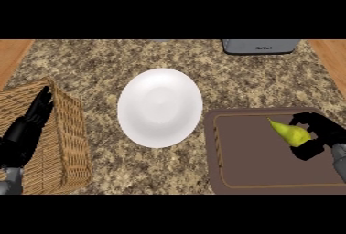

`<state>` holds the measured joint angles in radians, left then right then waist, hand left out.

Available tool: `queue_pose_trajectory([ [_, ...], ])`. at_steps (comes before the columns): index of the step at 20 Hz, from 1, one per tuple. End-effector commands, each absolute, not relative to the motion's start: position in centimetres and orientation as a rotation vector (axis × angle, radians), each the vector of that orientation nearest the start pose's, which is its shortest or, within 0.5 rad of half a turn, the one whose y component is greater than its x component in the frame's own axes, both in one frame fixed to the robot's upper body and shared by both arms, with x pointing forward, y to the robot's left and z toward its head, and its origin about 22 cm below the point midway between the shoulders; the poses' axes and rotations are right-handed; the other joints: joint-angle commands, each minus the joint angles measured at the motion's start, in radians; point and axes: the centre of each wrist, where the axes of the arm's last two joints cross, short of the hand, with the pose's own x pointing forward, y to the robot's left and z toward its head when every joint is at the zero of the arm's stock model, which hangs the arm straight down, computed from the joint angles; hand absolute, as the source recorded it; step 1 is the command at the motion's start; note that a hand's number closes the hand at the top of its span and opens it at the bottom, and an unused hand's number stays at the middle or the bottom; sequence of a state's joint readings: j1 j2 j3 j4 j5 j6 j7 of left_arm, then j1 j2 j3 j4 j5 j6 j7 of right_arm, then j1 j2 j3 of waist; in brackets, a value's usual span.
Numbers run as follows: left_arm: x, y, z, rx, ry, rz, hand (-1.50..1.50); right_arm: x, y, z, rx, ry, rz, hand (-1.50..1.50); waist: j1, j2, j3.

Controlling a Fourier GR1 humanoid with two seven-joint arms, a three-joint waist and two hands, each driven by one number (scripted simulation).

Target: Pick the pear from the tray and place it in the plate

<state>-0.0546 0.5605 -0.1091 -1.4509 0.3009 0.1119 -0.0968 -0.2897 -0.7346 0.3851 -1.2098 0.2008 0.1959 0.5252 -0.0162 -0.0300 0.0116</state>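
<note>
A yellow-green pear point(289, 133) lies on the brown tray point(250, 160) at the right, its pointed end toward the upper left. My right hand point(317, 133) is curled round the pear's thick end, fingers above and thumb below. The white plate point(160, 108) stands in the middle of the counter, left of the tray, with nothing on it. My left hand point(25, 130) rests open at the left edge, fingers straight, over the wicker basket.
A wicker basket point(64, 141) sits at the left edge of the granite counter. A grey appliance point(261, 46) stands at the back right. Wooden surfaces border the counter at both upper corners.
</note>
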Motion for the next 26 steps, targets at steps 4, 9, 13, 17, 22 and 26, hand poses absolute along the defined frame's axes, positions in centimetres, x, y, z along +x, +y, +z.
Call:
queue_pose_trajectory([
  [4,22.9,33.8,-0.3,0.232,-1.448,-0.076,0.00,25.5,-28.0,0.8,-0.915,-0.810,0.659,1.50,-0.100,-0.010,-0.021],
  [9,22.1,33.8,-0.1,0.246,-1.455,-0.084,0.00,22.1,-22.5,1.7,-0.993,-1.007,0.571,1.50,-0.104,-0.011,-0.021],
  [13,21.6,33.9,-0.3,0.230,-1.457,-0.071,0.00,19.4,-18.9,2.9,-1.057,-1.078,0.544,1.50,-0.085,-0.005,-0.023],
  [17,22.1,34.8,0.1,0.255,-1.468,-0.070,0.00,17.2,-16.7,5.6,-1.141,-1.182,0.511,1.50,-0.097,0.000,-0.024],
  [22,21.5,33.3,-0.4,0.211,-1.478,-0.073,0.00,15.7,-15.2,9.7,-1.298,-1.334,0.423,1.50,-0.078,0.003,-0.022],
  [26,22.5,32.6,0.1,0.200,-1.485,-0.095,0.00,14.2,-11.4,11.0,-1.322,-1.365,0.379,1.50,-0.041,0.016,-0.018],
])
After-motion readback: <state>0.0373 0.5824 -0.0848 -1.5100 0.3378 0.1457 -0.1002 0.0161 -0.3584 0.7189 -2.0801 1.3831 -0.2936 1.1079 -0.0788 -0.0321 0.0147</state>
